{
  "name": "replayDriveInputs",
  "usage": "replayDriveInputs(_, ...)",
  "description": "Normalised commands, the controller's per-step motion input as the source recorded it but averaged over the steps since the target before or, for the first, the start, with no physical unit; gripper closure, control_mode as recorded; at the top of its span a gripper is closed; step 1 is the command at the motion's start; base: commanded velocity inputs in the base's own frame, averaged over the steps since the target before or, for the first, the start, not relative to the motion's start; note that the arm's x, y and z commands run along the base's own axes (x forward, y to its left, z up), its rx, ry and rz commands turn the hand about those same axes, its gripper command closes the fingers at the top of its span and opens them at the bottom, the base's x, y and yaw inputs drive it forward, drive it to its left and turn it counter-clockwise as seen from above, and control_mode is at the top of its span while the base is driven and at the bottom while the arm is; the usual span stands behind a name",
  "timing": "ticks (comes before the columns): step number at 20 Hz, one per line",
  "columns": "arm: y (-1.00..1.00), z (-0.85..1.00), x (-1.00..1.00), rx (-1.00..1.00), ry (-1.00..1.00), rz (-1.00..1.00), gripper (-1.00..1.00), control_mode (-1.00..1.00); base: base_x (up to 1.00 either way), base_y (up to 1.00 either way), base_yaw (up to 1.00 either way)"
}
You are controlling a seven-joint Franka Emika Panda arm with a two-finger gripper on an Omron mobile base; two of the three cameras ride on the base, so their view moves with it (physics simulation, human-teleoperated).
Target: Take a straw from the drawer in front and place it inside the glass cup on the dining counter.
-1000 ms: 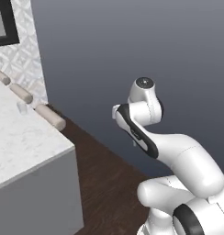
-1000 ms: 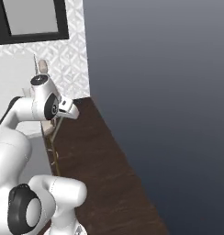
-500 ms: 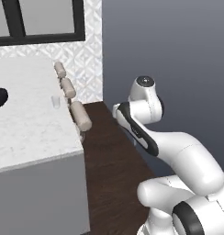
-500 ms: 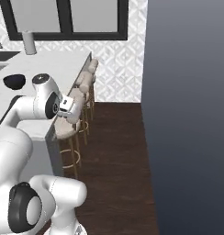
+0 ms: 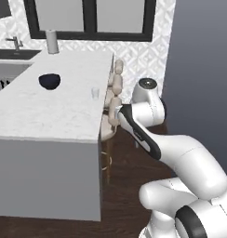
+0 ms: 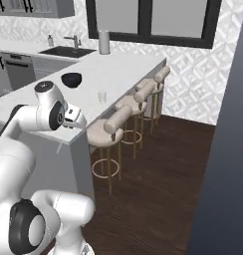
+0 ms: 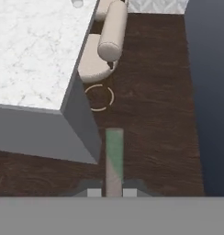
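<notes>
My gripper [image 7: 114, 193] was clamped on the straw [image 7: 114, 158], near the dining counter [image 5: 50, 116] corner; the glass cup [image 5: 95, 93] stood at its stool-side edge.

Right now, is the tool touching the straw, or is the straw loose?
Touching. The hand view shows the straw running up from between the tool's two tips, pinched with a narrow gap showing on its left side, above the dark wood floor.

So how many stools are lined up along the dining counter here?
3, in a row along the dining counter edge: the nearest stool by the corner, the middle one, and the farthest toward the window wall. More may be hidden.
</notes>
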Motion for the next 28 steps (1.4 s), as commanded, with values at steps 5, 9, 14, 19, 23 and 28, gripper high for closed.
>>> replayDriveInputs(5,0.0,0.0,0.0,0.0,0.0,0.0,1.0,1.0,0.06,-0.79,0.63)
replayDriveInputs(9,0.0,0.0,0.0,0.0,0.0,0.0,1.0,1.0,0.04,-0.85,0.6)
replayDriveInputs(14,0.0,0.0,0.0,0.0,0.0,0.0,1.0,1.0,0.06,-0.86,0.58)
replayDriveInputs(19,0.0,0.0,0.0,0.0,0.0,0.0,1.0,1.0,0.14,-0.86,0.56)
replayDriveInputs(23,0.0,0.0,0.0,0.0,0.0,0.0,1.0,1.0,0.2,-0.93,0.51)
replayDriveInputs(28,0.0,0.0,0.0,0.0,0.0,0.0,1.0,1.0,0.34,-1.0,0.41)
